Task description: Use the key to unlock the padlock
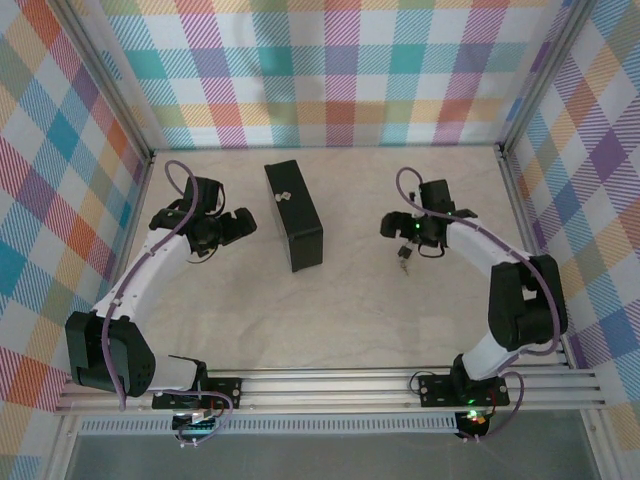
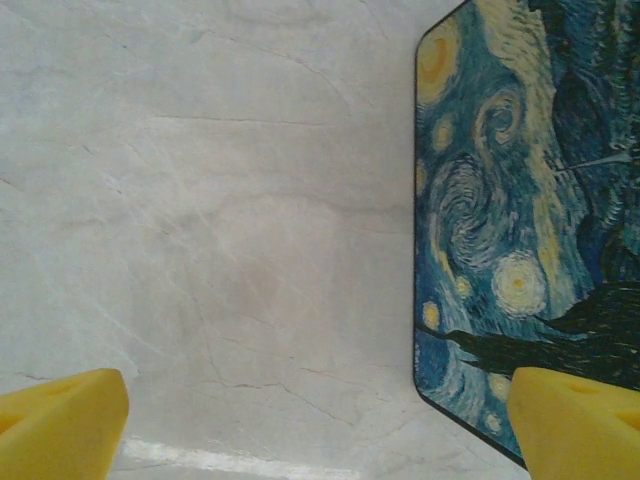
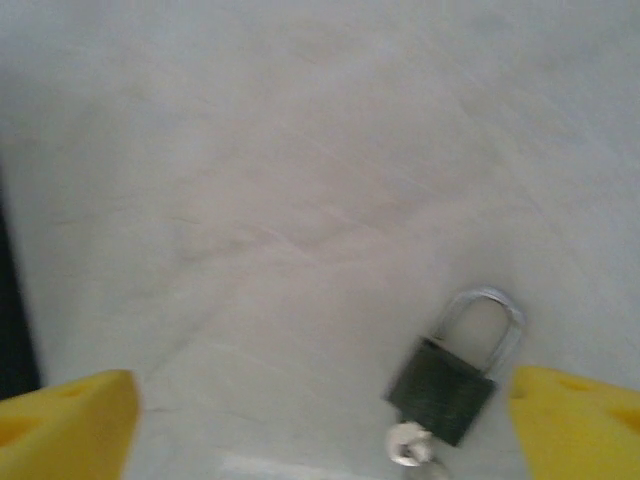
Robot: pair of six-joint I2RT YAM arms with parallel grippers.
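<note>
The padlock (image 3: pixel 442 390), a black body with a silver shackle, lies flat on the pale table. The key (image 3: pixel 408 445) sticks out of its lower end, with its silvery head showing. The picture is blurred, so I cannot tell whether the shackle is latched. My right gripper (image 3: pixel 320 430) hangs open above the lock and holds nothing; its right fingertip (image 3: pixel 580 420) is just beside the lock body. From above, the padlock (image 1: pixel 404 260) lies just nearer the arm bases than the right gripper (image 1: pixel 392 224). My left gripper (image 1: pixel 240 225) is open and empty, left of the tin box.
A painted tin box (image 2: pixel 530 220) with a blue swirling night-sky picture lies close to my left gripper's right fingertip (image 2: pixel 580 420). From above the tin box (image 1: pixel 293 215) looks dark and lies mid-table between the two arms. Checked walls enclose the table on three sides.
</note>
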